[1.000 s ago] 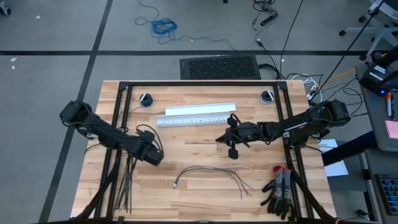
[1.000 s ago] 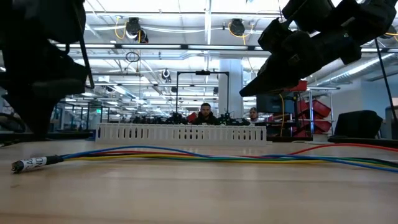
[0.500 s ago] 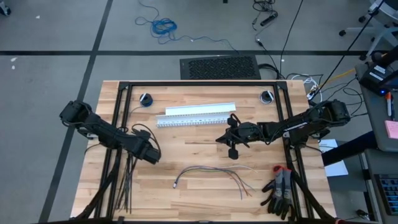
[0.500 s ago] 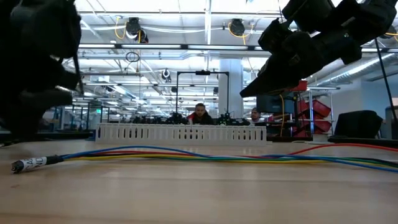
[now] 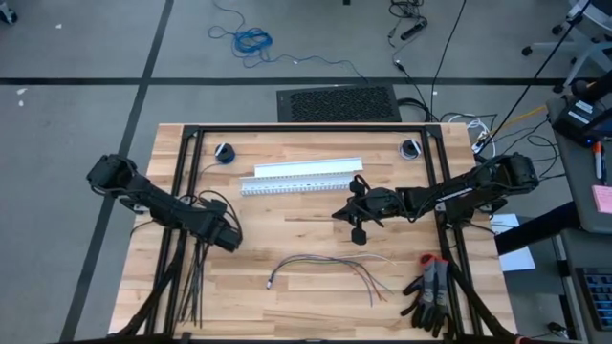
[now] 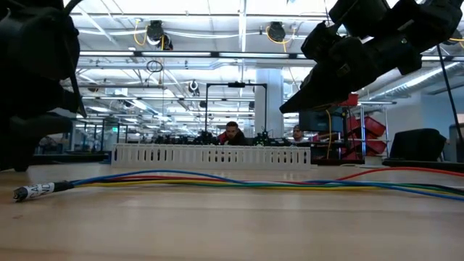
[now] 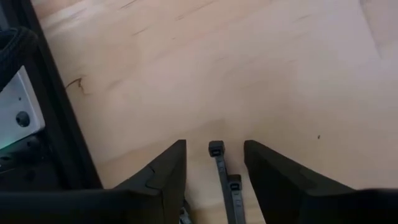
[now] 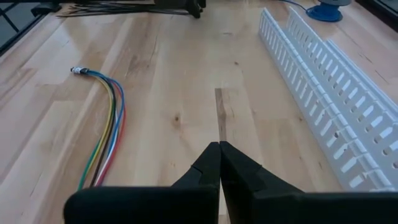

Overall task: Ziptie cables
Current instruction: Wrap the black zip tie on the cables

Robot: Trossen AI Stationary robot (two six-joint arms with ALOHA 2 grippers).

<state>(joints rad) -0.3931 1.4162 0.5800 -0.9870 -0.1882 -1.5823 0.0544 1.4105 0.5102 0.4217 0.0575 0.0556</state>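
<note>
One bundle of cables (image 5: 330,268) lies on the bench (image 5: 296,220) near its front edge, roughly centred, its small connector tip toward the left and its splayed ends toward the right. The right wrist view shows it (image 8: 106,127) as several coloured wires running side by side. The zipties (image 5: 196,282) lie in a loose sheaf at the front-left corner; their number cannot be counted, though two heads (image 7: 217,158) show in the left wrist view.

The left end effector (image 5: 228,236) hovers just over the sheaf's upper end, fingers spread, the two heads between them. The right end effector (image 5: 356,212) hangs above mid-bench, pressed together and holding nothing, with bare wood around it.

One white slotted channel (image 5: 301,177) lies behind; gloves (image 5: 430,291) rest at the front-right corner.
</note>
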